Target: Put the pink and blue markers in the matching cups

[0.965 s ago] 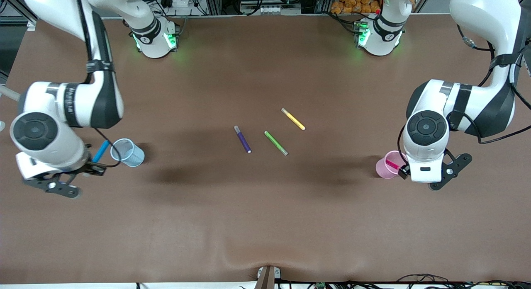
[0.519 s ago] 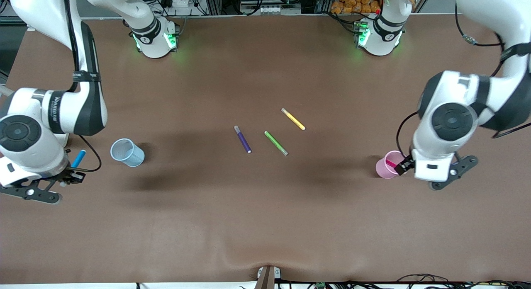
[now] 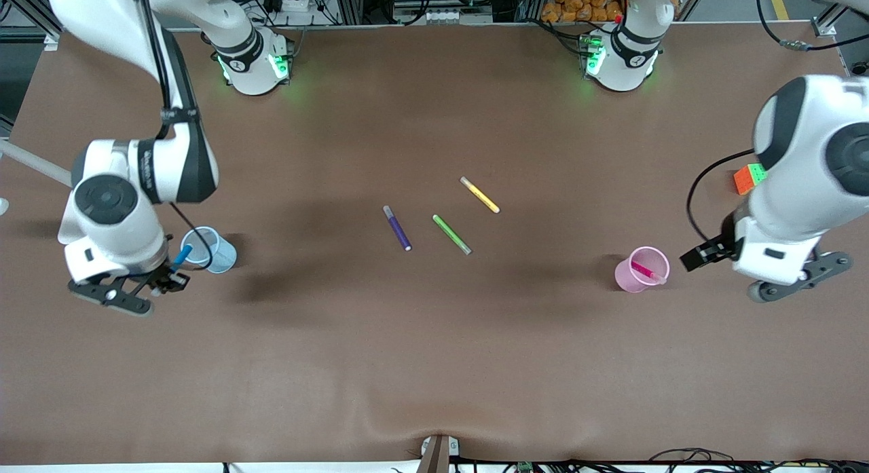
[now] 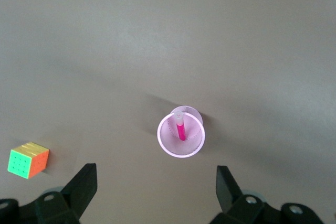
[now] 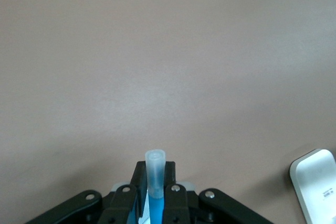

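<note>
The pink marker (image 3: 647, 271) stands slanted inside the pink cup (image 3: 631, 276), cap end up; the left wrist view shows the marker (image 4: 180, 129) inside the cup (image 4: 167, 148) from above. My left gripper (image 3: 706, 254) hangs open and empty (image 4: 156, 192) above the table beside that cup, toward the left arm's end. My right gripper (image 3: 170, 277) is shut on the blue marker (image 3: 180, 257), whose blue end shows against the rim of the pale blue cup (image 3: 216, 254). In the right wrist view the marker's pale cap (image 5: 155, 167) sticks out between the closed fingers (image 5: 173, 195).
Purple (image 3: 397, 228), green (image 3: 452, 234) and yellow (image 3: 480, 195) markers lie mid-table. A colour cube (image 3: 749, 178) sits near the left arm's end, also in the left wrist view (image 4: 29, 160). A white object (image 5: 316, 188) lies on the table near the right gripper.
The right arm swung out toward its end of the table, then came back to the blue cup with the blue marker. The left gripper drew away from the pink cup; the pink marker stayed inside.
</note>
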Robot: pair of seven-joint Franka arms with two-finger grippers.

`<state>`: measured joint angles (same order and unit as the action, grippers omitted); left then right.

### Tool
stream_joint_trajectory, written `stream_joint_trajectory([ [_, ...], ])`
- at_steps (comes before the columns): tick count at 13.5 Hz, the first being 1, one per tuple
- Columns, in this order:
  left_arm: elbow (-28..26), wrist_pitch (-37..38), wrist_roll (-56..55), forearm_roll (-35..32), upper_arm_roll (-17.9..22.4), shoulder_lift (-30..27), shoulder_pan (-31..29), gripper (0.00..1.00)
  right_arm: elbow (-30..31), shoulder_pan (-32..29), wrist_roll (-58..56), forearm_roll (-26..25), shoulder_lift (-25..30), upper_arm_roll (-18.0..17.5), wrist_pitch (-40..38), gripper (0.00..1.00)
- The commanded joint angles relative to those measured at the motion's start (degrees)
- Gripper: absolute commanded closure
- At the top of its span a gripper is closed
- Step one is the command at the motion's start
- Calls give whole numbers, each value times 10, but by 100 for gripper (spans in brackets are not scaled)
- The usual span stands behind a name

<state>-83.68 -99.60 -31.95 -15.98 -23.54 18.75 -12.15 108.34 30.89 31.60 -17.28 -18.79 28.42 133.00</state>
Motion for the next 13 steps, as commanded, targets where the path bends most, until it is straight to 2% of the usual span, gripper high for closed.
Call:
stream_joint_trajectory([
  [1, 1, 13, 103, 43, -5, -29, -44, 0, 103, 23, 78, -83, 81, -1, 34, 100],
  [5, 2, 32, 203, 55, -1, -70, -57, 0, 165, 25, 227, -242, 79, -3, 111, 100],
  [7, 13, 64, 230, 55, 1, -86, -58, 0, 173, 24, 302, -325, 74, -5, 115, 100],
  [8, 20, 83, 250, 57, 2, -88, -65, 0, 176, 22, 318, -349, 73, -6, 116, 100],
  [11, 24, 104, 292, 99, 2, -114, -94, 0, 177, 20, 330, -357, 71, -6, 130, 100],
  [13, 24, 127, 294, 104, 0, -129, -103, 0, 177, 17, 347, -357, 65, -6, 146, 100],
])
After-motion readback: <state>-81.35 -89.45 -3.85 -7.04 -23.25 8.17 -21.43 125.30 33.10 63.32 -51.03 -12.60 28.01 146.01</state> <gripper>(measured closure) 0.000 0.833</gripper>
